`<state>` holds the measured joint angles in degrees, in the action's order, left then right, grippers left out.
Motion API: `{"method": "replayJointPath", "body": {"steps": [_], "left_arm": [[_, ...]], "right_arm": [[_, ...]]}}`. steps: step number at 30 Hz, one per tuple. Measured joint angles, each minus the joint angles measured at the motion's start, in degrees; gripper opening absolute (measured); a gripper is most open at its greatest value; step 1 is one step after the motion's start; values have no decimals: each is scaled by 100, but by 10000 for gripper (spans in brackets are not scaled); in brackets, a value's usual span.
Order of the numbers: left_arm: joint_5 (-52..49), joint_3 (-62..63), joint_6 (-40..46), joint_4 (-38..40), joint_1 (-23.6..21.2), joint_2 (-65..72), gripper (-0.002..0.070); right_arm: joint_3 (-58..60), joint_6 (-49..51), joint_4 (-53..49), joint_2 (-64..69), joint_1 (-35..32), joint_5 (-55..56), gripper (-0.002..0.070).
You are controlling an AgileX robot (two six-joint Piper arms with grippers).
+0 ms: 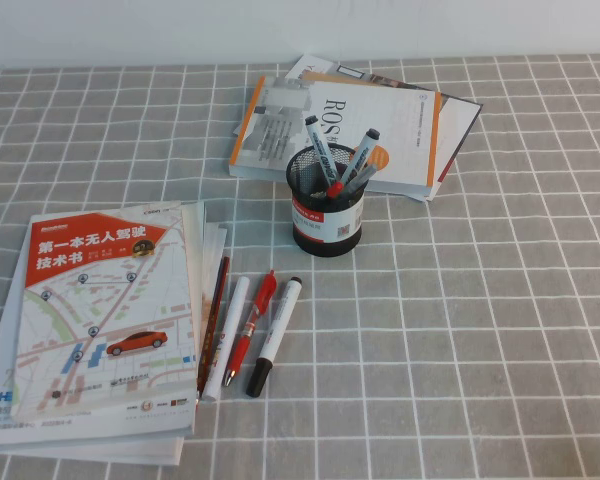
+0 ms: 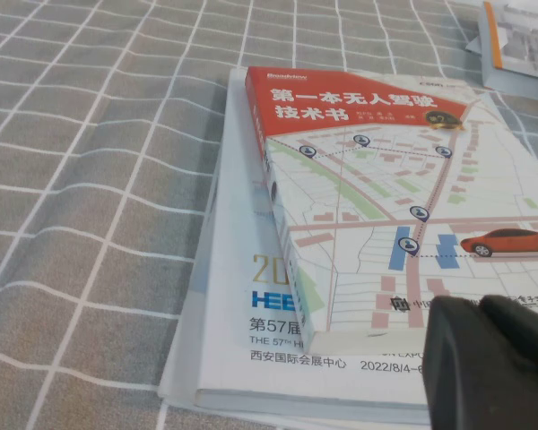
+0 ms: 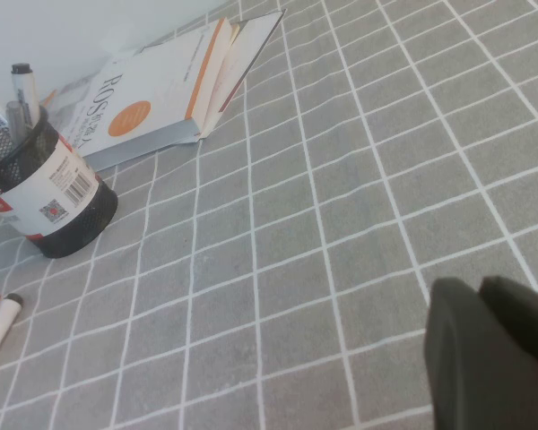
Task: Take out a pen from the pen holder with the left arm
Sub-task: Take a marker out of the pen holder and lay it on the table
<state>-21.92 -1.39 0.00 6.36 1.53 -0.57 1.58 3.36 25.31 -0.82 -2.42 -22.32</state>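
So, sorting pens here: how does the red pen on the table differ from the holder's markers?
The red pen lies flat on the cloth; the markers stand tilted in the pen holder. The pen is red, the markers grey with dark caps. Neither is held: the left gripper, shut, is over the map book, the right gripper over cloth.

Bright, even, diffuse light, seemingly from overhead. No glare on the glossy book cover [image 1: 100,300] at lower left of the high view. Only thin, soft shadows there, hugging the base of the pen holder [image 1: 326,215] and the book's edges. Crisp, with print legible. In the wrist views, blurred and near-black close to the lens: left gripper [image 2: 486,363], right gripper [image 3: 486,354]. Slightly softer across the far tablecloth [image 3: 359,161].
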Motion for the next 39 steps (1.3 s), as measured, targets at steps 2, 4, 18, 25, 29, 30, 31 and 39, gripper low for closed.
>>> {"method": "replayJointPath", "body": {"steps": [2, 4, 18, 25, 29, 30, 31, 39], "left_arm": [[0, 0, 0, 0, 0, 0, -3], [0, 0, 0, 0, 0, 0, -3], [0, 0, 0, 0, 0, 0, -3], [0, 0, 0, 0, 0, 0, -3], [0, 0, 0, 0, 0, 0, -3], [0, 0, 0, 0, 0, 0, -3], [0, 0, 0, 0, 0, 0, -3], [81, 0, 0, -25, 0, 0, -3]], "right_arm": [[0, 0, 0, 0, 0, 0, -13], [0, 0, 0, 0, 0, 0, -13], [0, 0, 0, 0, 0, 0, -13], [0, 0, 0, 0, 0, 0, -13], [0, 0, 0, 0, 0, 0, -13], [0, 0, 0, 0, 0, 0, -13], [0, 0, 0, 0, 0, 0, -13], [0, 0, 0, 0, 0, 0, -13]]}}
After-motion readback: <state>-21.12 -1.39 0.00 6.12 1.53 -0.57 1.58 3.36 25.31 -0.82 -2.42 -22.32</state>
